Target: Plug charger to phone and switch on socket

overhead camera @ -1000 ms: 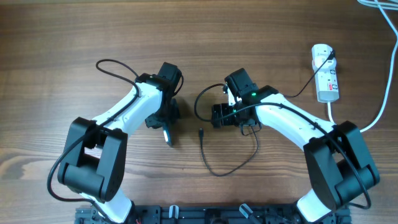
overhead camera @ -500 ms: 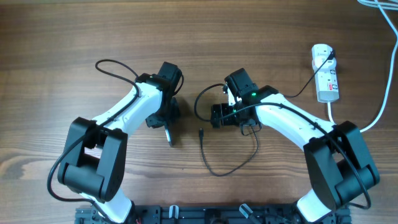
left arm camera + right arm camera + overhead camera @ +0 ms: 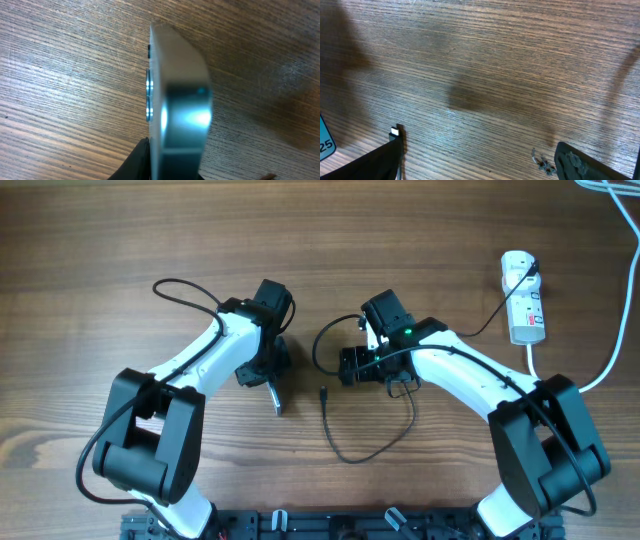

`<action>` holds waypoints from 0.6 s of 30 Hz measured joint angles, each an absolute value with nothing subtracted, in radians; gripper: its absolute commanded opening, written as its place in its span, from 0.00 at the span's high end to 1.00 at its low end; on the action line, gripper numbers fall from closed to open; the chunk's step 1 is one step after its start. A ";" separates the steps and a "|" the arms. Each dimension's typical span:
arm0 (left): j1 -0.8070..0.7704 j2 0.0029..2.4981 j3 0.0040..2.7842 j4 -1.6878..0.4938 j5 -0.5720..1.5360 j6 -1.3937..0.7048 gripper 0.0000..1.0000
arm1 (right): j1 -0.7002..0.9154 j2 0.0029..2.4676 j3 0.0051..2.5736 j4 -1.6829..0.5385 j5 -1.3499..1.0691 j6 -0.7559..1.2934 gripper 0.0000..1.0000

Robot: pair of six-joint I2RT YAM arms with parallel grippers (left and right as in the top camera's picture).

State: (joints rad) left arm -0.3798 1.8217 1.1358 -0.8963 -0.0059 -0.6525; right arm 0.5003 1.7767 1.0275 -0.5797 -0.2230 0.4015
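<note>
The phone stands on its edge on the table, and my left gripper is shut on it. In the left wrist view the phone shows edge-on between the jaws. My right gripper is open and empty, low over the wood. The charger's thin black cable loops below it. The cable's metal-tipped connector lies just beside my right gripper's left finger. A corner of the phone shows at that view's left edge. The socket lies at the far right with the black plug in it.
The socket's thick white cord runs down and up the right edge of the table. A black cable arcs off the left arm. A small scuffed spot marks the wood near the right finger.
The phone in my left gripper has turned slightly and shifted a little to the right. The right arm and the cable have not moved.
</note>
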 measured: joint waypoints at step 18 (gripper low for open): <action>-0.311 1.742 1.128 -0.806 0.059 -0.661 0.96 | 0.500 1.726 1.180 -0.835 -0.270 0.334 0.30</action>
